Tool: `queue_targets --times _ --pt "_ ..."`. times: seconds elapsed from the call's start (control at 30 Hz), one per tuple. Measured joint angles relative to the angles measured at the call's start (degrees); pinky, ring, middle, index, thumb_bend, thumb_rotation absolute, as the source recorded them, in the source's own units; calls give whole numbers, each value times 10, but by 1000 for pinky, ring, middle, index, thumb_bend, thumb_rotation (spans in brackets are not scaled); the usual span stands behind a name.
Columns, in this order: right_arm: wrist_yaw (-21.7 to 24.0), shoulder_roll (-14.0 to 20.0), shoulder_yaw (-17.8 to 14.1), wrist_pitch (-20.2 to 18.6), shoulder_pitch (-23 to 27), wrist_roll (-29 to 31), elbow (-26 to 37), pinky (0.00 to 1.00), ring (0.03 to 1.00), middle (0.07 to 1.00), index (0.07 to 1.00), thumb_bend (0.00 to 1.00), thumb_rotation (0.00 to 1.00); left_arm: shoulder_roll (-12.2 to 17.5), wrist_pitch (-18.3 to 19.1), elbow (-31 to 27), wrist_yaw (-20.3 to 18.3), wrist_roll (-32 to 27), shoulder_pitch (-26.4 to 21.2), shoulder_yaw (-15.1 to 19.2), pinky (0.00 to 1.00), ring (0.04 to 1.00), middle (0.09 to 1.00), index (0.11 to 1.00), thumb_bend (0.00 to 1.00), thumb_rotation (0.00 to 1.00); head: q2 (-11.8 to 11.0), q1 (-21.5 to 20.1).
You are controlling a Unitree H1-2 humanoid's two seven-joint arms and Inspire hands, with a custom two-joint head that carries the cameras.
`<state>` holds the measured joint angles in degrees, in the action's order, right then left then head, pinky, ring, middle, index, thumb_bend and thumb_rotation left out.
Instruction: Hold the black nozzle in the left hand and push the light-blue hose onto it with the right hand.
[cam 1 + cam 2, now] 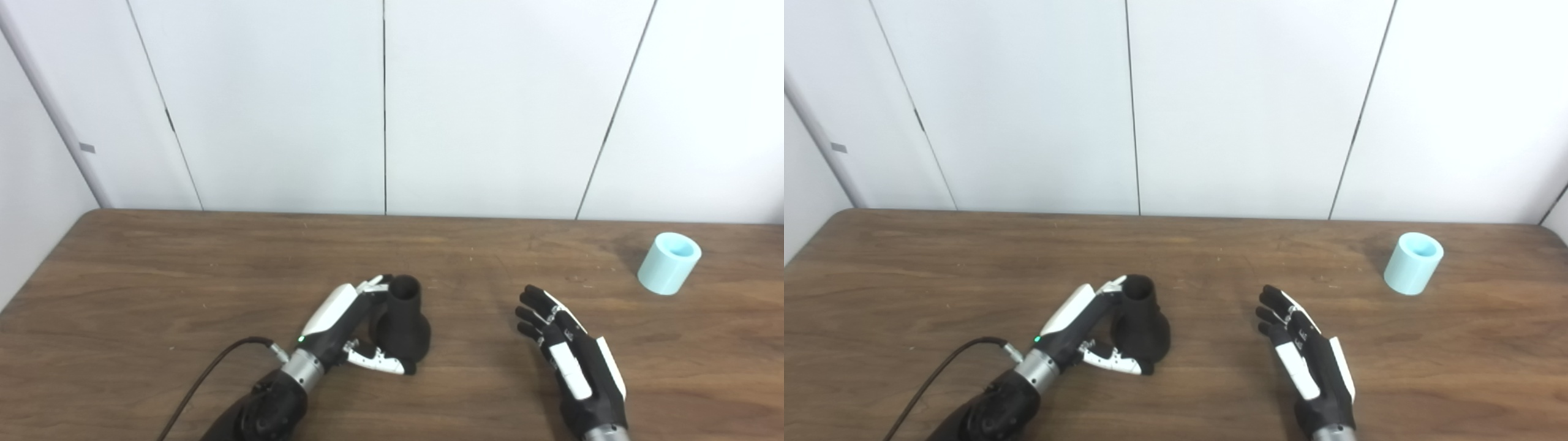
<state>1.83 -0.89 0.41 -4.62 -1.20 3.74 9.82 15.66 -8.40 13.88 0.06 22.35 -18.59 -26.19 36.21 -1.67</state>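
Fingers of my left hand (pixel 343 327) curl around the black nozzle (pixel 401 324), which stands upright on the wooden table (pixel 153 275), narrow mouth up, with my thumb across its flared base. My right hand (pixel 566 352) holds nothing, fingers loosely spread and pointing away from me. Well beyond those fingertips, off to their right, I see the light-blue hose (pixel 669 263) standing on end.

No readable text, label, brand, number or sign appears anywhere in either view.
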Motion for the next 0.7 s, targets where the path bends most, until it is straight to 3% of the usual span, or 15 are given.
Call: queue_targets --times 0.23,0.43,0.6,0.7 --pt "-4 -1 0 -7 0 -7 5 833 835 850 825 673 739 -5 -5 0 0 6 -1 -8 1000 978 830 484 503 85 -1 -12" --pt "-27 0 -20 -61 7 -17 69 760 808 824 803 687 574 -7 -10 0 0 6 -2 -13 1000 977 821 484 503 83 3 -25" --pt "-62 15 -41 -97 53 -83 122 698 763 792 779 635 465 -10 -17 9 -1 7 -5 -15 1000 977 821 484 503 84 6 -33" --pt "-68 44 -50 -127 87 -131 133 731 762 807 773 656 414 -12 -18 12 -2 7 -6 -15 1000 976 820 484 503 83 6 -34"
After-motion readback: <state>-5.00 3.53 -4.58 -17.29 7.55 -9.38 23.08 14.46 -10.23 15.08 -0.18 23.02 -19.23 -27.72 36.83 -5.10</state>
